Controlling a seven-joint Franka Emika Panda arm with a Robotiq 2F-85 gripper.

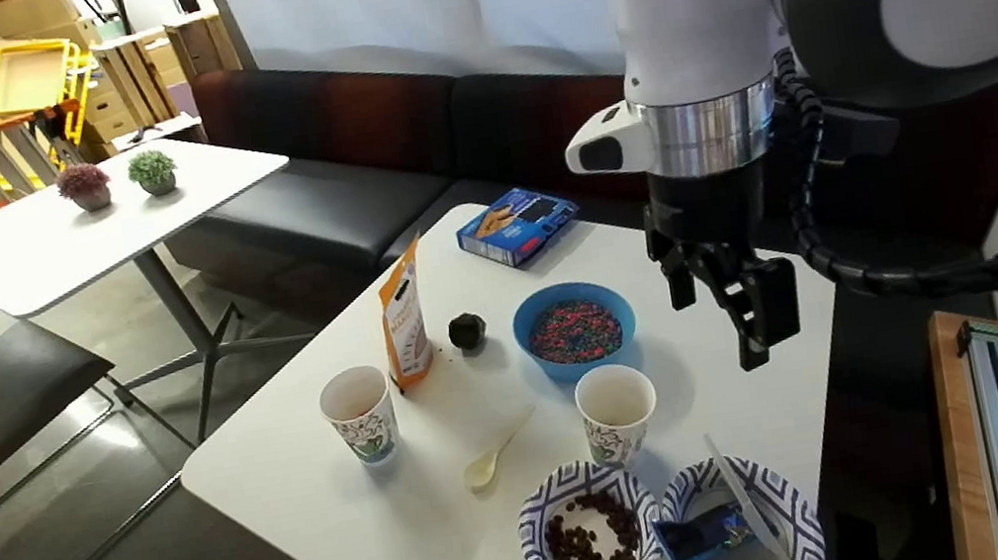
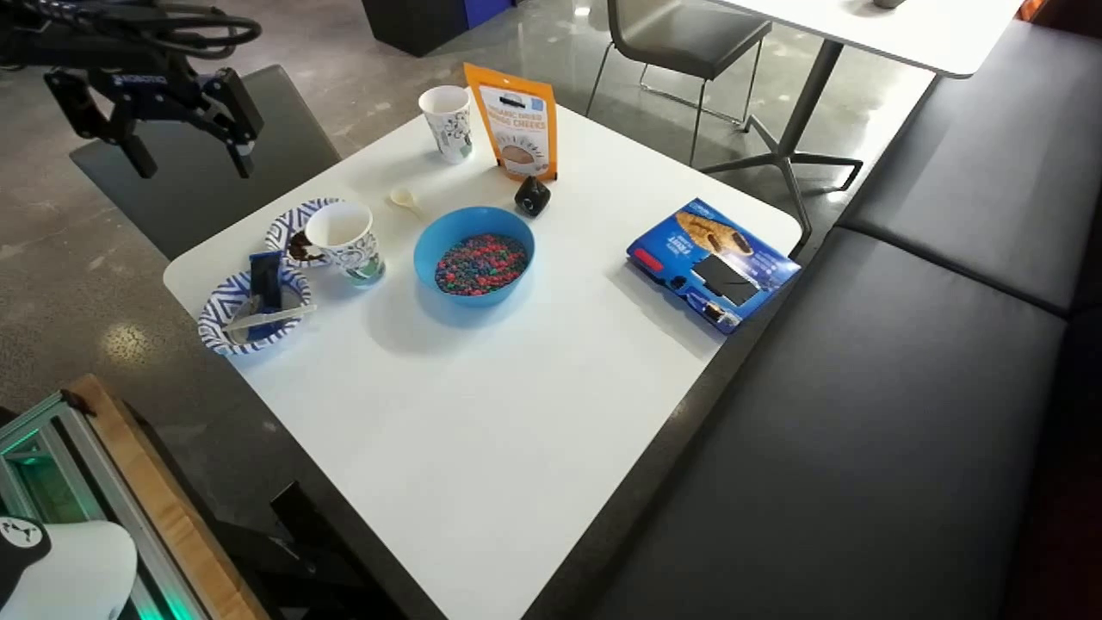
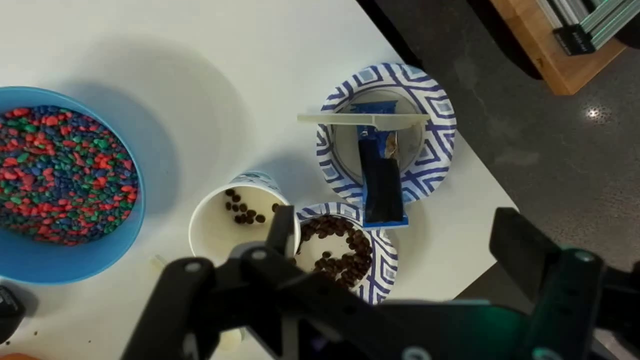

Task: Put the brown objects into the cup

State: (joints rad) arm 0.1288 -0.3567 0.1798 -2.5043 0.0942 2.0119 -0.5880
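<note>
A: Report the condition of the gripper point(image 2: 195, 165).

B: Released. It hangs at the upper left of the frame in an exterior view; in the wrist view its fingers point(image 3: 520, 245) stand well apart, one just below centre, one at lower right.

A: Locate the brown objects point(image 3: 357, 255).

B: From where I stand, two positions. The larger portion lies in a patterned bowl point(image 3: 384, 265), below centre in the wrist view, forming a broken ring on the pale base. Several more rest inside the paper cup point(image 3: 212, 235), left of centre, most of them gathered in its upper half.

A: Attitude of that cup?

B: Upright, just beside the bowl. I cannot tell whether the two touch.

A: Adjacent items?

B: Second bowl point(image 3: 437, 137), same pattern, upper right of centre in the wrist view: holds a blue packet point(image 3: 382, 185), one end projecting over the rim, with a pale utensil point(image 3: 367, 120) laid across it. Blue bowl point(image 3: 80, 265), left edge: holds red, green and blue bits point(image 3: 65, 165).

A: Further items on the white table point(image 1: 325, 508)?

B: In an exterior view: spoon point(image 1: 481, 471), lower centre; another cup point(image 1: 374, 440), left of centre, upright, near an orange pouch point(image 1: 408, 334); blue box point(image 1: 518, 225), above centre.
</note>
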